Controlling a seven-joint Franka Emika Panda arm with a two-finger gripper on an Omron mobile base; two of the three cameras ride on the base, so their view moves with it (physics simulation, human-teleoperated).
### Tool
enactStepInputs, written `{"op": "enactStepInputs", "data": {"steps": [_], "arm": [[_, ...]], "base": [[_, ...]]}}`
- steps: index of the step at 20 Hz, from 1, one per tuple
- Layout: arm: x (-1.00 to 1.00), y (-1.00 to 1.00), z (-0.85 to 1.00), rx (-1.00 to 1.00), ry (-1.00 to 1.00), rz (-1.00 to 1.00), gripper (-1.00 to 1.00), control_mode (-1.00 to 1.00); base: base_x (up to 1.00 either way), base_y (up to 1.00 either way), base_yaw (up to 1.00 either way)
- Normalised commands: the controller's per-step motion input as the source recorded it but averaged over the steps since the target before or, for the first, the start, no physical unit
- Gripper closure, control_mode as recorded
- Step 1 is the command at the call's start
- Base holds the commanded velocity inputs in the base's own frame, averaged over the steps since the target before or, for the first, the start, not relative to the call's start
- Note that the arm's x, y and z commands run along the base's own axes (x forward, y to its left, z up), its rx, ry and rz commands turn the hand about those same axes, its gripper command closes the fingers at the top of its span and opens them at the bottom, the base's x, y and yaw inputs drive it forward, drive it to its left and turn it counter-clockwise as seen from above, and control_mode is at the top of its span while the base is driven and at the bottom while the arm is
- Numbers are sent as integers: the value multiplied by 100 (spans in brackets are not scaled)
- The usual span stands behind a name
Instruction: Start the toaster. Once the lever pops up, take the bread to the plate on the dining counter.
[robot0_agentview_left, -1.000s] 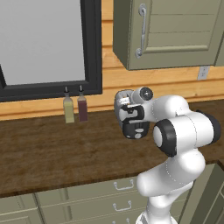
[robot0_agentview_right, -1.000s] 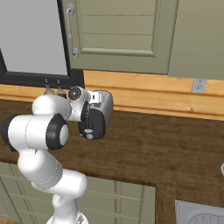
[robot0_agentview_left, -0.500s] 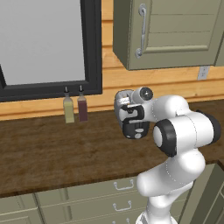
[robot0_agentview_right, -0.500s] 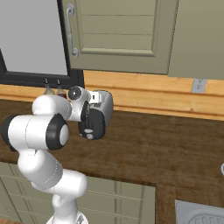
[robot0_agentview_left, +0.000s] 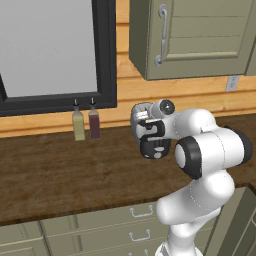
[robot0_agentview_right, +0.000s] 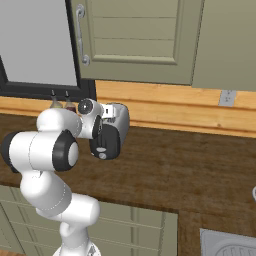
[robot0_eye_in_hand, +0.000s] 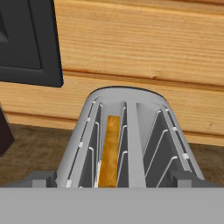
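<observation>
The silver-grey toaster (robot0_agentview_left: 136, 116) (robot0_agentview_right: 120, 120) (robot0_eye_in_hand: 127, 131) stands on the dark wood worktop against the wooden wall. Its black end panel (robot0_agentview_left: 153, 144) (robot0_agentview_right: 106, 142) faces me. One slice of bread (robot0_eye_in_hand: 109, 148) sits low in the left slot, golden crust edge up; the right slot is empty. My gripper (robot0_agentview_left: 146, 124) (robot0_agentview_right: 101, 126) (robot0_eye_in_hand: 112, 181) hovers at the toaster's near end, over the panel and pointing toward the wall. It is open, its fingertips (robot0_eye_in_hand: 41, 178) spread to either side of the toaster, and it holds nothing. The lever is hidden behind my hand. The plate and dining counter are out of view.
Two small bottles (robot0_agentview_left: 78, 125) (robot0_agentview_left: 94, 122) stand against the wall left of the toaster, under a black-framed window (robot0_agentview_left: 105, 55). Grey-green cabinets (robot0_agentview_left: 195, 35) hang overhead. A wall outlet (robot0_agentview_right: 227, 98) is to the right, and a sink corner (robot0_agentview_right: 230, 245) lies at the lower right.
</observation>
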Motion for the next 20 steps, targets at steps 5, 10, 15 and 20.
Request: {"op": "enactStepInputs", "data": {"steps": [5, 10, 15, 20], "arm": [[0, 0, 0, 0, 0, 0, -100, -100], [0, 0, 0, 0, 0, 0, -100, -100], [0, 0, 0, 0, 0, 0, -100, -100], [0, 0, 0, 0, 0, 0, -100, -100]], "base": [[0, 0, 0], [0, 0, 0], [0, 0, 0], [0, 0, 0]]}}
